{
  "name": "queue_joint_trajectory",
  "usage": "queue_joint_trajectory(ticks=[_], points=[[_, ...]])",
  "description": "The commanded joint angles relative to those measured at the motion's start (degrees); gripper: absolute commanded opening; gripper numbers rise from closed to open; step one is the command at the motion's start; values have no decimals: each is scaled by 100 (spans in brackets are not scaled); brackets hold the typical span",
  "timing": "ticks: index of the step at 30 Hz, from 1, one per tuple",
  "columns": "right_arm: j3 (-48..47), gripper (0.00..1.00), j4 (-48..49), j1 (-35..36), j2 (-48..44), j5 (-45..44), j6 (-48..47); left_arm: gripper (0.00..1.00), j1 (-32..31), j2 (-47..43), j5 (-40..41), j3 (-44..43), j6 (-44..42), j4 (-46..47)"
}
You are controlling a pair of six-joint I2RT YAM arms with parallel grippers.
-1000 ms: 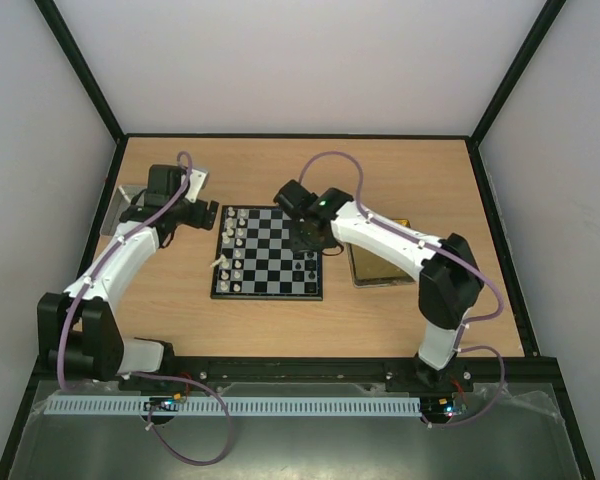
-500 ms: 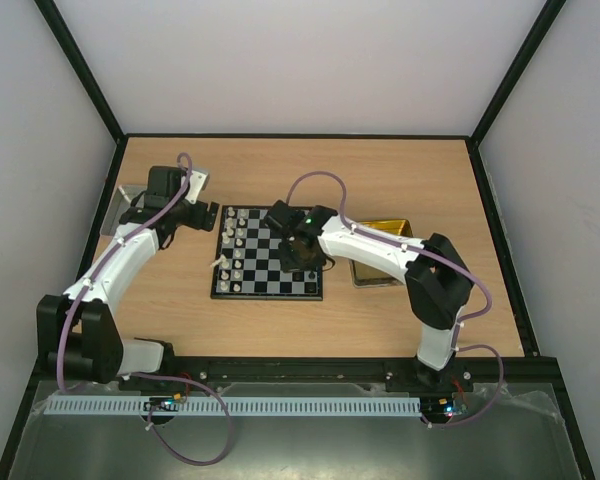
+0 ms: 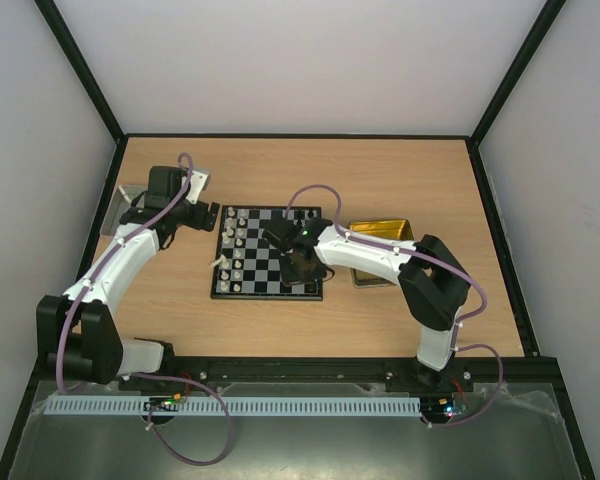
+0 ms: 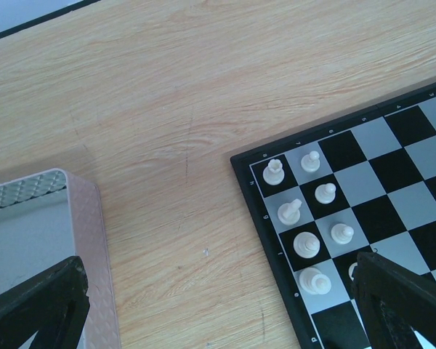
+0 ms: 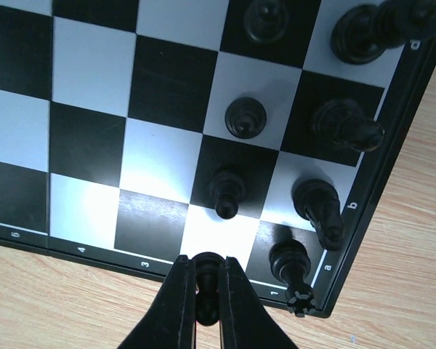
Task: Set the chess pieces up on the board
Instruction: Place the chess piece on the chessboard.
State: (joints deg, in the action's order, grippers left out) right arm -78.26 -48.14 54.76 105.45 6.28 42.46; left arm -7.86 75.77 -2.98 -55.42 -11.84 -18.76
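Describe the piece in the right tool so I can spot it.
On the board, find the near corner by the yellow tray. Beside the corner rook, one black piece is pinched in the right tool; its neighbours stand free.

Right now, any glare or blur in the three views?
Right wrist: glare patch on the glossy black-and-white checkered chessboard; tiny black chess piece in the shut right claw reads as a silhouette. Left wrist: even light, crisp grain on the wooden table. Top external: chess pieces too small to resolve.

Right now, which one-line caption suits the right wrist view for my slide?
Right gripper shut on a black piece at the board's edge, other black pieces standing nearby.
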Motion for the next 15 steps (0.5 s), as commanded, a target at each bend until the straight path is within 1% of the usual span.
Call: queue_joint_trajectory(ticks=[1, 15], points=[[191, 4, 98, 24, 103, 21, 61, 99, -23, -132, -52, 84, -56, 35], [224, 8, 164, 19, 275, 92, 28, 99, -25, -132, -18, 149, -82, 83]])
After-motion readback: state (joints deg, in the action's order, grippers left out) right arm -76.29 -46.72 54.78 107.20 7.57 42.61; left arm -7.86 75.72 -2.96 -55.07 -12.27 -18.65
